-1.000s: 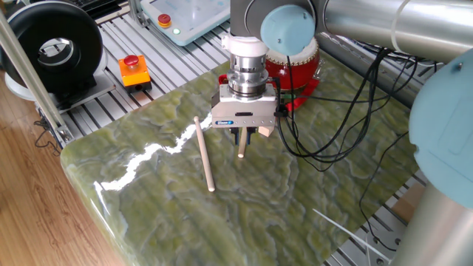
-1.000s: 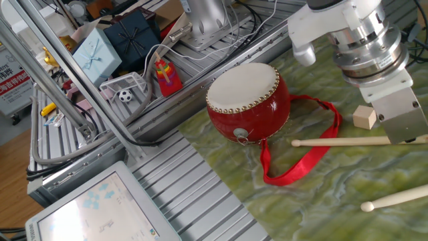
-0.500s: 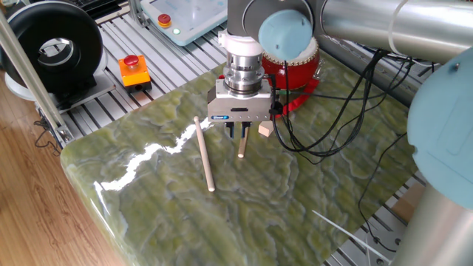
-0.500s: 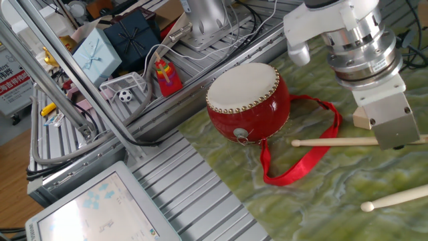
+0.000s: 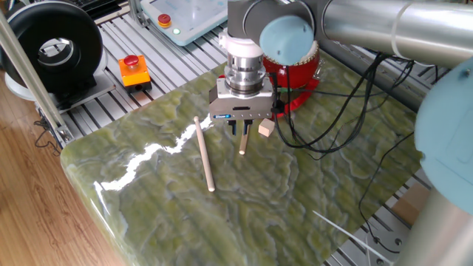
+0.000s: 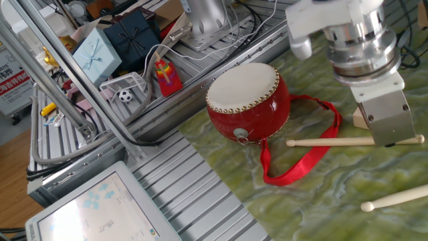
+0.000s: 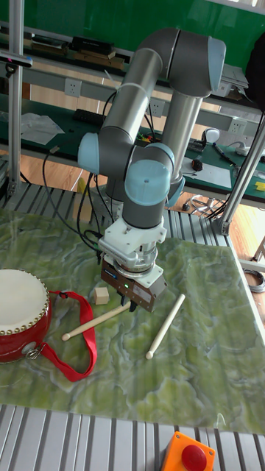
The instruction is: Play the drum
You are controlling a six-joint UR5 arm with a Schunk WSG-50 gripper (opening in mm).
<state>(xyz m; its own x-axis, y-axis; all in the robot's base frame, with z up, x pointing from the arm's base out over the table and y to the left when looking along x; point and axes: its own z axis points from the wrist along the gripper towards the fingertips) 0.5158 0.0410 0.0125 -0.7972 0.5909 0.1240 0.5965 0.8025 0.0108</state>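
Note:
The drum [image 6: 247, 100] has a glossy red body and a cream skin top, and its red ribbon [image 6: 301, 164] trails over the green marble table. It also shows as the drum [image 7: 18, 313] at the left and as the drum [image 5: 299, 74], half hidden behind the arm. My gripper [image 5: 236, 129] points down, shut on one end of a wooden drumstick [image 6: 328, 141], whose far tip lies toward the drum. In the tall view the gripper [image 7: 132, 305] holds the drumstick [image 7: 96, 321] to the right of the drum.
A second drumstick [image 5: 204, 155] lies loose on the marble. A small wooden block [image 5: 266, 128] sits beside the gripper. An orange box with a red button [image 5: 134, 70] stands off the slab. Black cables [image 5: 332, 140] hang from the arm.
The fingers have kept their opening and the gripper has moved slightly sideways. The stick has shifted a little toward the drum.

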